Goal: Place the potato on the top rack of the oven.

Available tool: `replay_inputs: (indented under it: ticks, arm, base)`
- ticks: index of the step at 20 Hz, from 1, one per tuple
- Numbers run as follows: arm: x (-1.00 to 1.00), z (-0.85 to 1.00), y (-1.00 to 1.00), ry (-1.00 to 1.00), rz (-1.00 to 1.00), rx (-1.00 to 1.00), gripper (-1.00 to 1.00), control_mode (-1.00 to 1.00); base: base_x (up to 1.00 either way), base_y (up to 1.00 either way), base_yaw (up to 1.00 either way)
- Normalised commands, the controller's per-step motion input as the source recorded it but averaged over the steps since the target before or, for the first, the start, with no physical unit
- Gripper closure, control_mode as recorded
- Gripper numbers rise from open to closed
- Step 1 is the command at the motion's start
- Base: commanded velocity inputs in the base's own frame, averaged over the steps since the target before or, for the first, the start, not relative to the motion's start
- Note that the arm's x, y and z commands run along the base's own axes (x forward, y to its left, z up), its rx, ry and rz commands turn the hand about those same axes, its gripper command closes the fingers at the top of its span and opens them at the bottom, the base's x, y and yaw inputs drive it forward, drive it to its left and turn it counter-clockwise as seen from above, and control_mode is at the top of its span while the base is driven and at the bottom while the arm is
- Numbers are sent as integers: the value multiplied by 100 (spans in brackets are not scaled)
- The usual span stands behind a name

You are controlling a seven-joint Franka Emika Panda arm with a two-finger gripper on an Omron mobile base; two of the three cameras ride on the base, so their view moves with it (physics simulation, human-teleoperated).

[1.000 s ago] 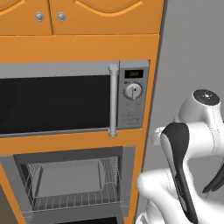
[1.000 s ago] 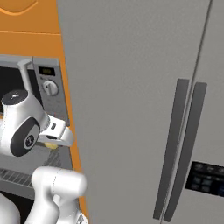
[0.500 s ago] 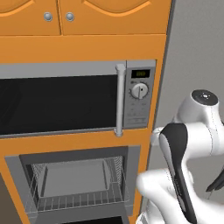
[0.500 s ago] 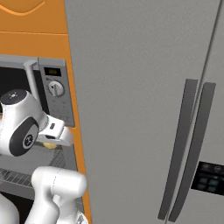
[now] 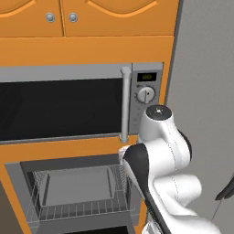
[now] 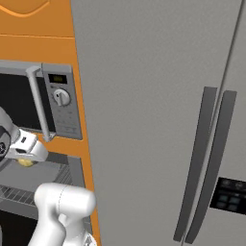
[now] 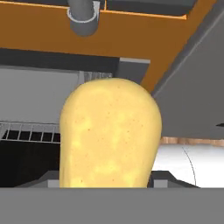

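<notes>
The potato [image 7: 109, 135], a yellow-tan oval, is held in my gripper [image 7: 107, 183], which is shut on it; only dark finger bases show beside it. In the right base view the potato [image 6: 25, 162] hangs under the white hand, in front of the oven's upper right corner. The oven [image 5: 13, 183] is open below the microwave. Its top rack [image 5: 77, 209] is a silver wire shelf carrying a flat grey tray [image 5: 77, 185]. The rack's wires [image 7: 26, 131] lie left of the potato in the hand view. The arm's elbow stands just right of the cavity.
The steel-fronted microwave [image 5: 64, 107] with its long vertical handle [image 5: 124, 105] sits directly above the oven. A tall grey fridge [image 6: 158, 120] with dark handles stands to the right. Orange cabinets [image 5: 91, 18] are overhead.
The view shifted slightly at first as the base moved. Since then the arm has swung left toward the oven opening, carrying the potato with it.
</notes>
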Motion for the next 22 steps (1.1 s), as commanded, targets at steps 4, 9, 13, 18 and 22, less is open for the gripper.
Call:
replay_inputs:
  ticks: [4,9,13,18,22]
  arm:
    - [0,-100,100,0,7,0,100,-100]
    - [6,-99,100,-5,4,-3,100,-100]
    - [44,-69,100,-5,0,-3,100,-100]
    - [43,-70,100,-13,0,-9,100,-100]
    - [60,-39,89,-12,-6,-9,100,-100]
  base:
    - [0,0,0]
    - [0,0,0]
    - [0,0,0]
    - [0,0,0]
    - [0,0,0]
